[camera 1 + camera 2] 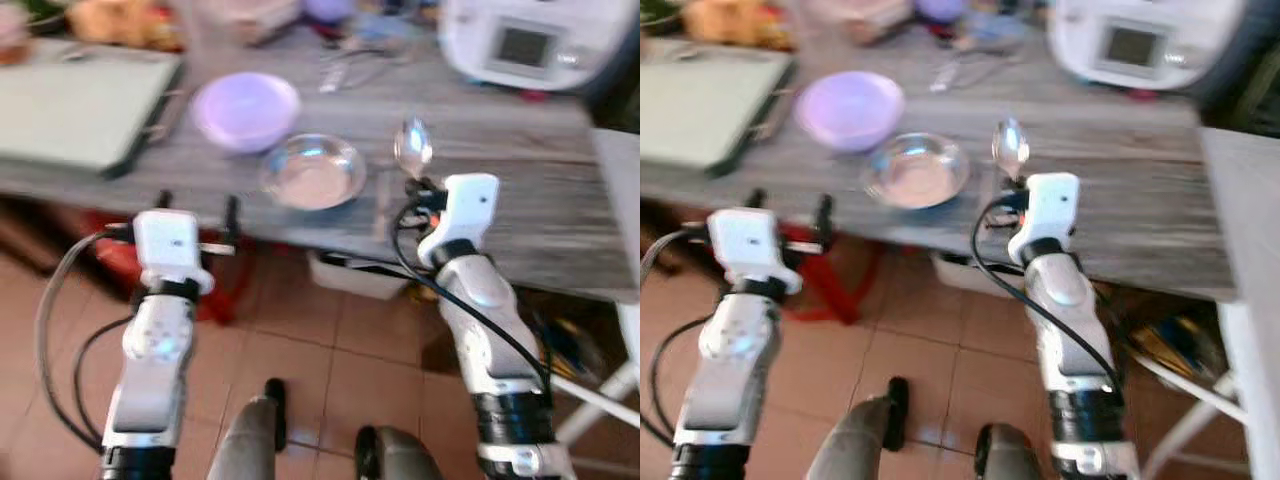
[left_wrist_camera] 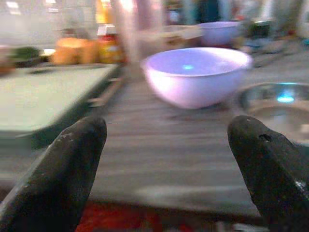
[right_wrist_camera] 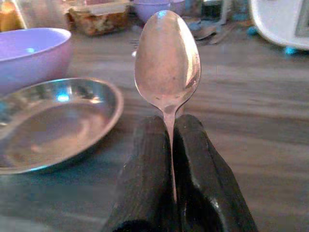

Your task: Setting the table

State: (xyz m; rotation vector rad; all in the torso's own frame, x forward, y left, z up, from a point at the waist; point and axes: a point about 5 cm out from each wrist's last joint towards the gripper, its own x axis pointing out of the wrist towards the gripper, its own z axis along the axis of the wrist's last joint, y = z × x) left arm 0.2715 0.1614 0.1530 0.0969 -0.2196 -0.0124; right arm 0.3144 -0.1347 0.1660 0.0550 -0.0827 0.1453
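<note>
Spoon [image 3: 167, 63] in right tool [image 3: 170, 126], beside steel bowl [image 3: 53, 123]

Spoon [image 3: 167, 63] upright, beside steel dish [image 3: 53, 126].

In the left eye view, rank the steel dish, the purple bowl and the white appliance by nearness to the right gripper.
From the right gripper, shut on the spoon:
1. Steel dish, just to its left.
2. Purple bowl, farther left, behind the dish.
3. White appliance, at the table's back; nearly level with the bowl.

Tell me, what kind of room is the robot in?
Probably a home kitchen or dining corner: a grey wooden table holds a purple bowl, a metal dish and a white cooker-like appliance, and the right gripper holds a spoon.
</note>
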